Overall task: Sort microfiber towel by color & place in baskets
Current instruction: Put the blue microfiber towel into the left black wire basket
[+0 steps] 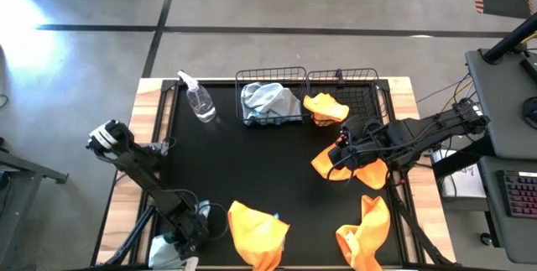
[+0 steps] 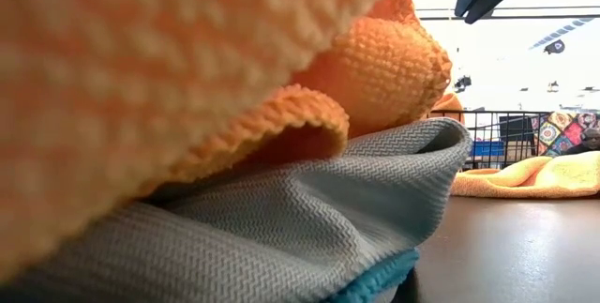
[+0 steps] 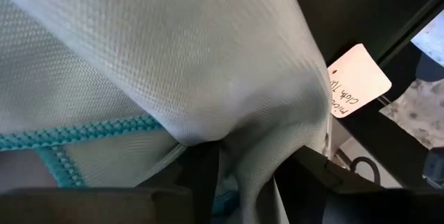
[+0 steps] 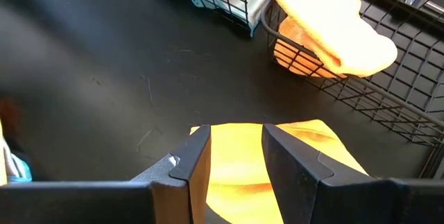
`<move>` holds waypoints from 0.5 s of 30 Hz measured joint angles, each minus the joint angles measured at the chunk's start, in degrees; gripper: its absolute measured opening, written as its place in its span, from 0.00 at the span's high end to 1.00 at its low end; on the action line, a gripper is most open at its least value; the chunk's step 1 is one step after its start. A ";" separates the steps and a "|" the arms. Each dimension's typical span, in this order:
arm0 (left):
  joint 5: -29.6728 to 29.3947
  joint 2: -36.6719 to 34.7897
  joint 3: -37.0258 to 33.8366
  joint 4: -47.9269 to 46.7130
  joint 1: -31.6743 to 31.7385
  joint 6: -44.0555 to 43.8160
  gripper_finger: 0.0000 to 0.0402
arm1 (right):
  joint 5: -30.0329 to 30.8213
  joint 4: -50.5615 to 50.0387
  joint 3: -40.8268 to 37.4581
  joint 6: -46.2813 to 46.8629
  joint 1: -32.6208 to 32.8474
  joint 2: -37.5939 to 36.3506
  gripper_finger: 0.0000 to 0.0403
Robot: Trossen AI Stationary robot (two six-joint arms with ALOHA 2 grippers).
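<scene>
The right gripper (image 4: 236,156) is open above an orange towel (image 1: 351,166) near the baskets (image 1: 342,95); the left gripper (image 3: 246,175) clamps a blue-grey towel (image 3: 152,57).

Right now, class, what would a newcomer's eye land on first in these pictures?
Bright orange towels dot the black table, one draped over the right basket rim. The right gripper hovers open over another orange towel just before that basket; the left gripper grips a blue-grey towel at the near-left corner.
</scene>
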 joint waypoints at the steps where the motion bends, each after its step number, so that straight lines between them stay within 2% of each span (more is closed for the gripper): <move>1: 0.37 0.87 0.43 -0.17 0.02 0.00 0.70 | 0.00 0.04 -0.01 -0.17 0.01 0.00 0.69; 7: 2.14 3.89 2.80 -0.61 -0.01 2.48 0.74 | 0.00 0.16 -0.01 -0.39 0.00 0.00 0.69; 15: 0.29 4.53 5.63 -1.40 -0.07 8.93 0.94 | 0.02 0.34 -0.02 -0.86 0.00 0.00 0.69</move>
